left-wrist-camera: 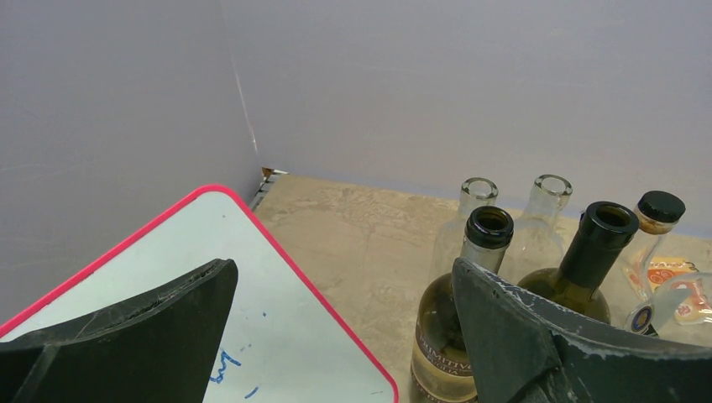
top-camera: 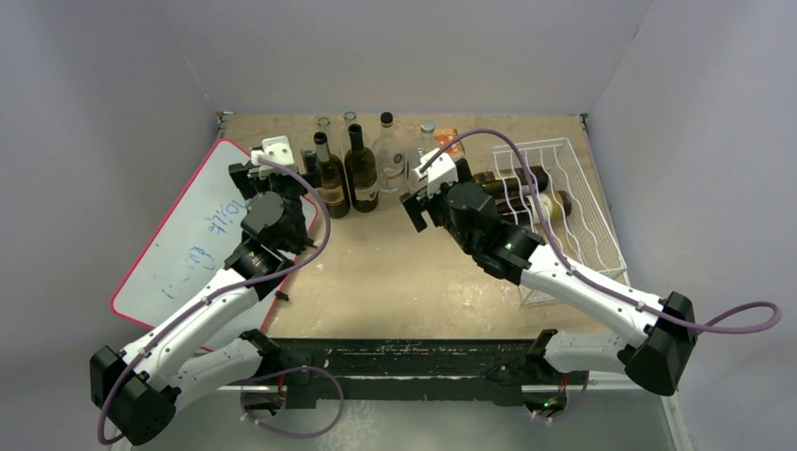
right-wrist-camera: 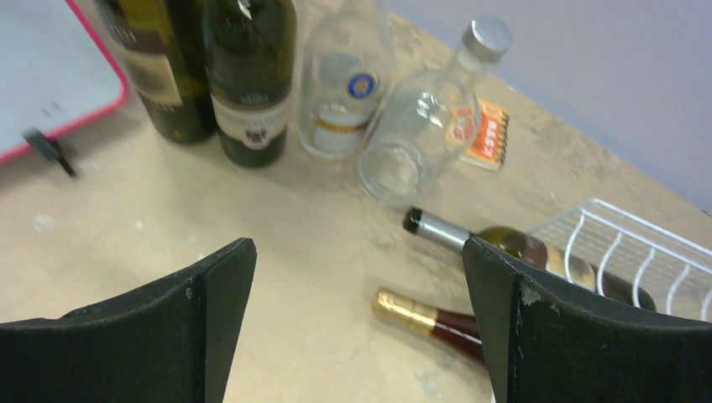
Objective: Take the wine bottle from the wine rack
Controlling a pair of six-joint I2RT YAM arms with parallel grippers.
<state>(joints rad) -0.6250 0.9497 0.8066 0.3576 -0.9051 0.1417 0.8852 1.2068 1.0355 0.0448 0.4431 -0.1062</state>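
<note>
The wine rack (top-camera: 583,202) was thin white wire bent into wavy cradles, standing on a tan, speckled board table (top-camera: 404,282). Two bottles lay on their sides in its cradles, with their necks poking out of the rack's open side. The silver-capped wine bottle (right-wrist-camera: 437,228) was olive-green glass with a pale label. The gold-foiled wine bottle (right-wrist-camera: 405,307), of dark reddish glass, lay on the side nearer the arm bases.

Just outside the rack, by those necks, hovered the right gripper (right-wrist-camera: 357,252). Its flat, scuffed black fingers were spread wide, with nothing between them.

Farther from the rack stood two uncorked dark-green wine bottles (top-camera: 362,174) with paper labels, and rounded clear glass bottles (right-wrist-camera: 340,84). A small orange packet (right-wrist-camera: 487,133) lay flat nearer the rack. Well away from the rack, past the standing bottles, the left gripper (left-wrist-camera: 342,277) hung over a smooth red-edged whiteboard (top-camera: 188,244), its jaws also wide and empty.
</note>
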